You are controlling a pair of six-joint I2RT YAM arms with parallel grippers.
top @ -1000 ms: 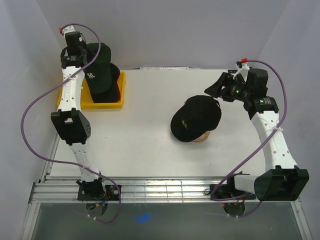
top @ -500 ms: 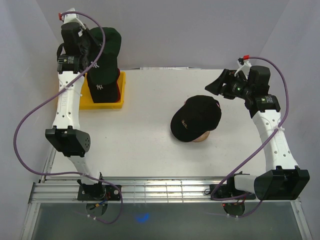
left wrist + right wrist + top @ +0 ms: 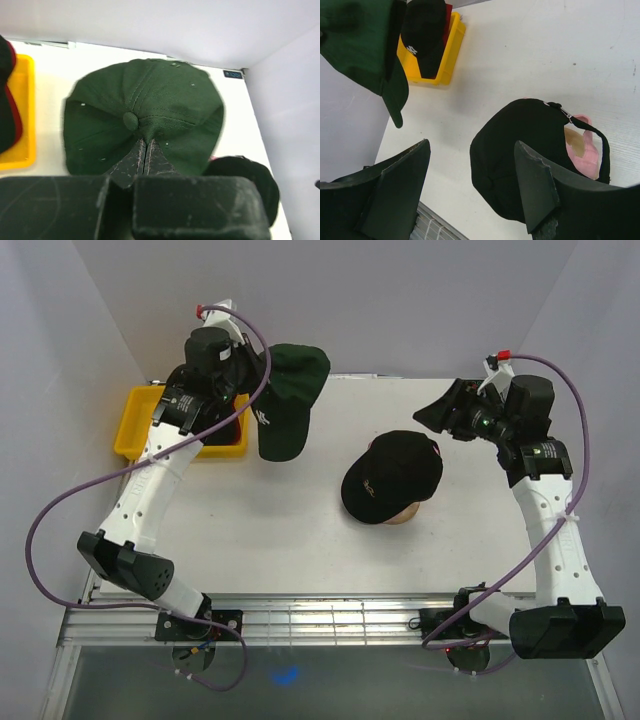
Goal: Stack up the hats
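Note:
My left gripper point(image 3: 262, 390) is shut on the crown of a dark green hat point(image 3: 290, 390) and holds it in the air just right of the yellow tray. In the left wrist view the fingertips point(image 3: 144, 150) pinch the green hat point(image 3: 145, 105) below its top button. A black hat point(image 3: 392, 477) sits on a mannequin head point(image 3: 408, 513) mid-table; it also shows in the right wrist view point(image 3: 530, 150). A dark hat with a white logo point(image 3: 422, 35) lies over a red hat point(image 3: 449, 15) in the tray. My right gripper point(image 3: 432, 415) is open and empty, right of and above the black hat.
The yellow tray point(image 3: 138, 420) stands at the table's back left corner and shows in the right wrist view point(image 3: 447, 57). Grey walls close in the left, back and right. A metal rail runs along the near edge point(image 3: 330, 620).
My left arm has swung right with the green hat, from above the tray out over the table towards the black hat. The right arm has barely moved.

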